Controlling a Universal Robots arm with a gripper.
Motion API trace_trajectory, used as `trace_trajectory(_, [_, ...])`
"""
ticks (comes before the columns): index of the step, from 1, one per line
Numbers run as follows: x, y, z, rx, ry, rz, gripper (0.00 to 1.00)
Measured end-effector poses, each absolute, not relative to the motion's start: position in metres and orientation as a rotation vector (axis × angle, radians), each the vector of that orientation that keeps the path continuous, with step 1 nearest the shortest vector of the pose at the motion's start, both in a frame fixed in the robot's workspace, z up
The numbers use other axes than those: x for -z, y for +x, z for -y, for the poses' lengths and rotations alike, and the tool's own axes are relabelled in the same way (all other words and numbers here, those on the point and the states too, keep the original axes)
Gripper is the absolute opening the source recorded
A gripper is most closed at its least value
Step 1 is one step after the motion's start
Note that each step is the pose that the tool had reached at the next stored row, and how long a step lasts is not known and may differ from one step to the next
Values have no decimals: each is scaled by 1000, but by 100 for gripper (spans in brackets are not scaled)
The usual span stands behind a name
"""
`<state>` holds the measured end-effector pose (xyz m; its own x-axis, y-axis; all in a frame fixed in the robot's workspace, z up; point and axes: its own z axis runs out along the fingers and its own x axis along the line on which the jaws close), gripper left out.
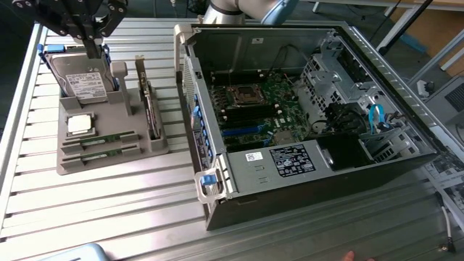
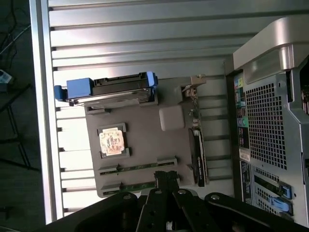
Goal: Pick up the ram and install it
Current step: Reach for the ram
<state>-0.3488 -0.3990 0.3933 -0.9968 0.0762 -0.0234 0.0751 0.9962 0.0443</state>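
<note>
While fingers (image 2: 161,179) sit pinched together, seemingly empty, above tray (image 1: 110,113), ram (image 1: 99,140) lies slotted near tray edge.

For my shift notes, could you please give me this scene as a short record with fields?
gripper: shut, holding nothing, over the tray
ram: two sticks lying in the tray's slots, not yet picked up
tray also holds: hard drive, processor, card standing on edge
case: open, motherboard exposed, to the exterior view's right of the tray
</note>
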Motion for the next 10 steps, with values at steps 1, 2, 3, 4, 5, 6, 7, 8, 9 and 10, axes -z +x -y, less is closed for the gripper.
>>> trace_trajectory(1, [-393,-351,399,-68,118,-3114,10])
trace_trajectory(2, [-393,-353,399,-68,118,-3114,10])
trace_trajectory(3, [-393,-355,399,-68,118,-3114,10])
trace_trajectory(4, [-393,-357,399,-68,118,-3114,10])
trace_trajectory(5, [-393,-359,399,-68,118,-3114,10])
trace_trajectory(6, [-393,-361,399,-68,118,-3114,10])
trace_trajectory(7, [-393,-363,399,-67,118,-3114,10])
trace_trajectory(8, [-393,-366,399,-67,118,-3114,10])
trace_trajectory(9, [-393,-367,399,-67,118,-3114,10])
trace_trajectory(10, [-393,-368,399,-68,118,-3114,10])
